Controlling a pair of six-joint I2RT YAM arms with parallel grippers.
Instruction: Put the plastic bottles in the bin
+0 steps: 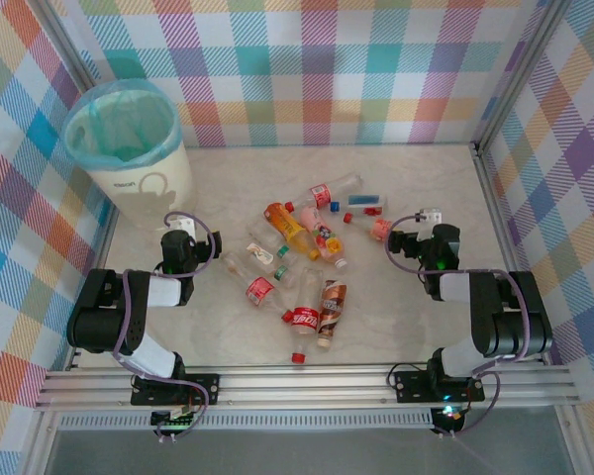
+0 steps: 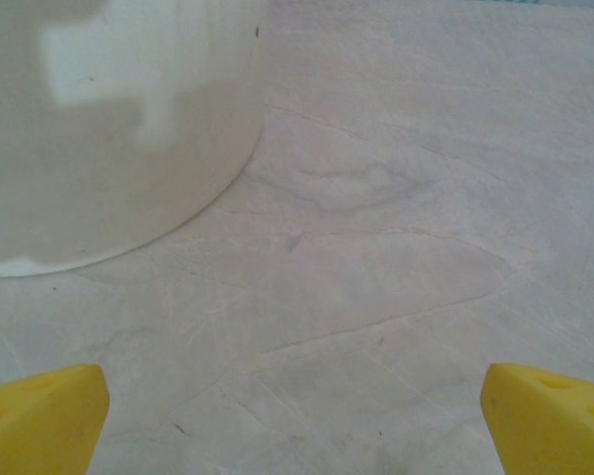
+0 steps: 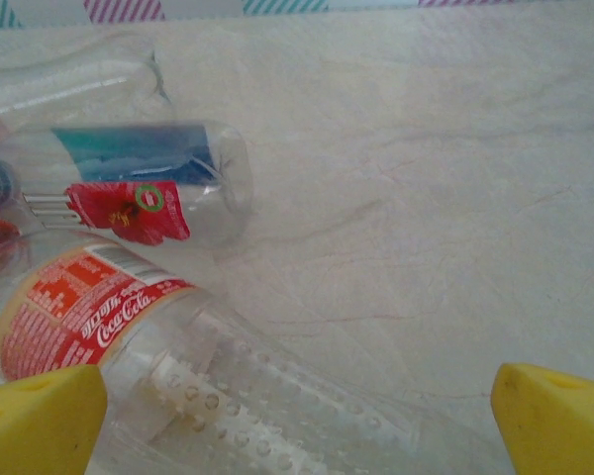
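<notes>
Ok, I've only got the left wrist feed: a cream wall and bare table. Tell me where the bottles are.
Observer: The plastic bottles lie in a heap mid-table, to the right of your left gripper.
Operator: Give me the bin's place.
Observer: That cream wall is the bin, upright at the far left corner, just beyond the left gripper.
Operator: Now report the right arm.
Observer: The right gripper is open at the heap's right edge, with a clear Coca-Cola bottle lying on its side just ahead of its fingers.
</notes>
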